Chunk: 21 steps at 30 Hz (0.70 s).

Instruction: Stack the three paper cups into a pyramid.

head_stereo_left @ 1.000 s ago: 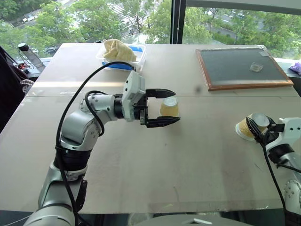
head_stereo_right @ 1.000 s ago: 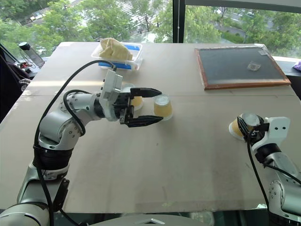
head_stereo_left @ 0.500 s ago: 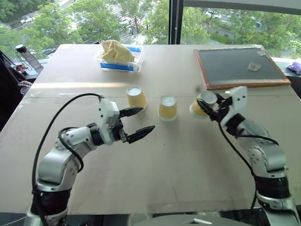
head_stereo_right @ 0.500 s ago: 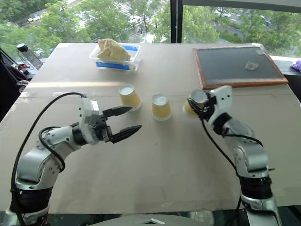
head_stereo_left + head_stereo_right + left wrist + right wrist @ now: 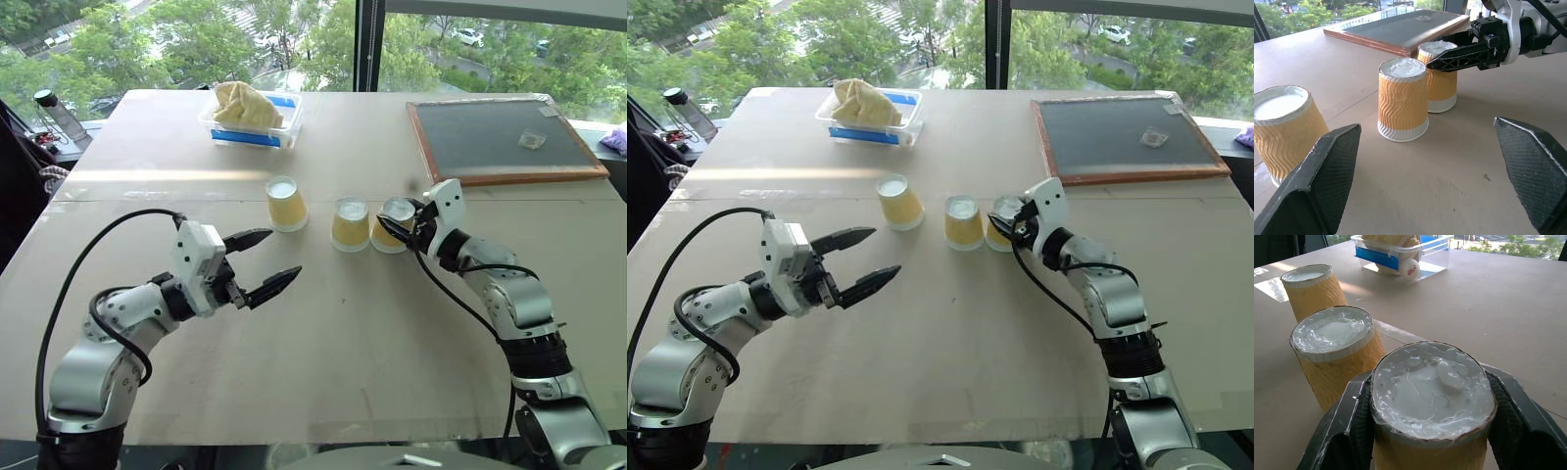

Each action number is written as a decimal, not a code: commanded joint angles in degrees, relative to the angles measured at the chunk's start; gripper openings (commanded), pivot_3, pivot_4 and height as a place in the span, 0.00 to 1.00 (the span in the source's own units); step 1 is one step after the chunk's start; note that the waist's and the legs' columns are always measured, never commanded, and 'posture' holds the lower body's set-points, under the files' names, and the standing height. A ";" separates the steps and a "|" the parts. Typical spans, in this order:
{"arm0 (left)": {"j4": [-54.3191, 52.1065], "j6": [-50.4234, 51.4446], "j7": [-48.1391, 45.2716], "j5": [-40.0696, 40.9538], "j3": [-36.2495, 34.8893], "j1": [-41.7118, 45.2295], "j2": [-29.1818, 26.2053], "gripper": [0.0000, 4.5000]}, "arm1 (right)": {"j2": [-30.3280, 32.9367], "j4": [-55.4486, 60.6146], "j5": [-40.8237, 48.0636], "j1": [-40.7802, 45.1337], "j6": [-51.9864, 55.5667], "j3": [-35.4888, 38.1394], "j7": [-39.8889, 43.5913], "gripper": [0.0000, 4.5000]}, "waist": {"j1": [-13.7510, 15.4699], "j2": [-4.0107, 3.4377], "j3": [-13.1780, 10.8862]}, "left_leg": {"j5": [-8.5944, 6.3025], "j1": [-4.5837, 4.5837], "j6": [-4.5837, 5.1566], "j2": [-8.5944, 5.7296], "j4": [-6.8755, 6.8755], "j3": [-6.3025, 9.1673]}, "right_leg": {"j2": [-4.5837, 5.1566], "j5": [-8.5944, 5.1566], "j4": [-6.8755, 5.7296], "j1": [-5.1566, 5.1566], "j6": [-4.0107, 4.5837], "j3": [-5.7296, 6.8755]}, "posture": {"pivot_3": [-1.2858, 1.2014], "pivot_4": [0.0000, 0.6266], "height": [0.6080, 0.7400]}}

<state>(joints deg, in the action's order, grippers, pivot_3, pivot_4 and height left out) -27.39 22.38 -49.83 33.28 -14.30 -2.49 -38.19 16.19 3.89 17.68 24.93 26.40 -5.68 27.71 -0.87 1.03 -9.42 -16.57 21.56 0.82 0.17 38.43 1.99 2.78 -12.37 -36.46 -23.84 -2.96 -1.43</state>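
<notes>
On the near table, left side: our left gripper (image 5: 263, 262) hangs well above the tan table (image 5: 392, 343), its two black fingers spread wide with nothing between them, pointing toward the row of cups and well short of it.
Right arm, mid-table: our right gripper (image 5: 397, 224) is clamped on the third cup (image 5: 395, 223), one finger on each side of its ribbed wall, as we see plainly from the right wrist.
Held cup: upside down, white base up, just beside the middle cup (image 5: 350, 225) on that cup's right; from the left wrist it seems to sit on the table, though we cannot say for sure whether it is resting or held a hair above.
Middle cup: inverted and upright on the table, free of both grippers, between the held cup and the left cup (image 5: 285, 204).
Left cup: inverted too, standing apart from the middle cup with a clear gap, slightly farther back, and leaning a little in the head view.
Row as we find it: all three paper cups are at table level in a loose line; none sits on top of another.
Farther back, right: a wood-framed dark board (image 5: 502, 140) lies flat with a small clear scrap on it.
Far edge, left: a clear plastic tray (image 5: 251, 119) with a blue label holds a crumpled yellow cloth (image 5: 245, 103).
Beyond the table: windows (image 5: 196, 39) give on green trees.
</notes>
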 commanded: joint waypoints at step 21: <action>18.27 -12.06 15.58 -7.75 -1.08 12.03 13.17 1.00 | 9.45 19.73 8.85 -10.74 0.13 10.62 7.27 0.99 | 0.07 0.09 0.06 | 0.00 0.09 0.00 -0.06 0.04 0.05 | 0.02 0.01 -0.02 0.02 -0.01 0.17 | 0.52 0.24 1.00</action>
<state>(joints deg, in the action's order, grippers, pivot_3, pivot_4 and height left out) -10.68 13.39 -34.50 27.05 -15.64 8.29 -25.31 24.97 19.69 24.22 14.14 26.24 2.98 34.42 -0.80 1.12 -9.36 -16.57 21.63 0.82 0.12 38.46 2.01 2.79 -12.36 -36.49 -23.81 -2.96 -1.29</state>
